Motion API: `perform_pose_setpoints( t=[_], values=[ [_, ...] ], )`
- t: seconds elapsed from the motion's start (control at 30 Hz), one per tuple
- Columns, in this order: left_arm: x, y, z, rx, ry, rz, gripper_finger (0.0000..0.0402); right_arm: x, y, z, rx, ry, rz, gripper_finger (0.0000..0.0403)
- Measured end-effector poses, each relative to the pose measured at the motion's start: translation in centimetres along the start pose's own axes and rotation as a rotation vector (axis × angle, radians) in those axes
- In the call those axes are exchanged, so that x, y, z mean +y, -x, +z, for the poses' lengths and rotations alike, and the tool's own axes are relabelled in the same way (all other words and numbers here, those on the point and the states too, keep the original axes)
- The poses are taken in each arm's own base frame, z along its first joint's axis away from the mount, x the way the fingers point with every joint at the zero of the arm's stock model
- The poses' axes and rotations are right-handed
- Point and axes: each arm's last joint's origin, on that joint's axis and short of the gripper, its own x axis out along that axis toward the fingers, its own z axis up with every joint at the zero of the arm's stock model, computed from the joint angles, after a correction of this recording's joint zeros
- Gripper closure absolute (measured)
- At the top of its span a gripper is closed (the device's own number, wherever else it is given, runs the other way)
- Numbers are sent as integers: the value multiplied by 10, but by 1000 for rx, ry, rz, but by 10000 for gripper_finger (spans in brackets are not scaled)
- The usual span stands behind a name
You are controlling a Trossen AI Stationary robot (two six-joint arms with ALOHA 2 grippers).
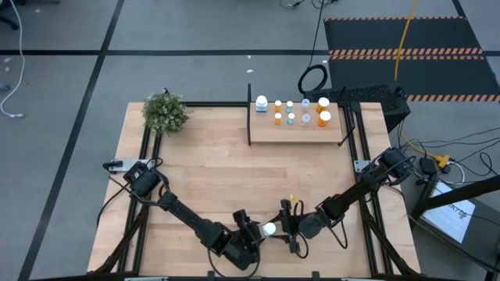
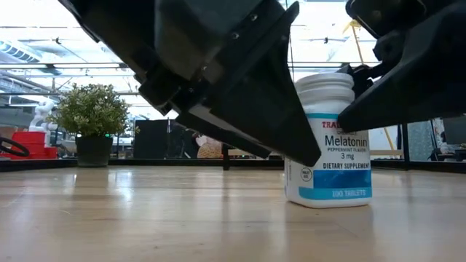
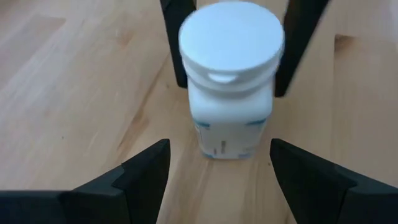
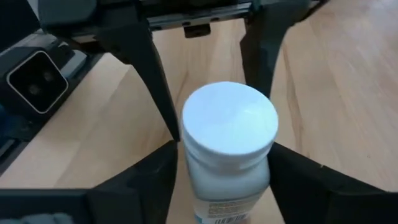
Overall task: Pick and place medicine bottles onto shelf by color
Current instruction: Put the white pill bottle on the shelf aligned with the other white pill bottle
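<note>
Both grippers meet at the near edge of the table (image 1: 195, 179), one on each side of a white bottle (image 1: 269, 229) that stands upright on the wood. From the right wrist view, the right gripper (image 4: 221, 180) has a finger on either side of the bottle's body, just under the white cap; whether the fingers press the plastic or stand a hair off it cannot be told. The left gripper (image 3: 217, 171) faces the same bottle from the other side with its fingers spread wide apart, the bottle standing just beyond their tips and untouched by them.

From table height the bottle (image 2: 329, 138) shows a blue-and-white label reading Melatonin, with its base flat on the tabletop.

At the far side of the table lies the shelf (image 1: 297, 123), a pale wooden board with a thin black post at one corner. On it stand several small bottles (image 1: 291, 113) in a loose cluster: orange ones, tiny pale ones, and one white-capped one at the post end. A bushy green plant (image 1: 166, 112) sits at the far left corner of the table, well apart from the shelf.
</note>
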Motion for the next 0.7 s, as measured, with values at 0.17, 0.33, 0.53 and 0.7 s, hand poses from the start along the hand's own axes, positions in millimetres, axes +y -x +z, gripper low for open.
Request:
perform_pose_setpoints(
  t=[0.17, 0.33, 0.53, 0.7],
  values=[
    [0, 0, 1, -7, 2, -4, 128, 3, 2, 1, -4, 22, 13, 147],
    [0, 0, 1, -8, 0, -3, 128, 5, 9, 9, -27, 25, 24, 157],
    [0, -1, 3, -19, -1, -4, 128, 4, 13, 11, 8, 31, 43, 202],
    [-1, -1, 5, -33, -10, -15, 128, 4, 13, 9, 26, 12, 58, 211]
  ],
)
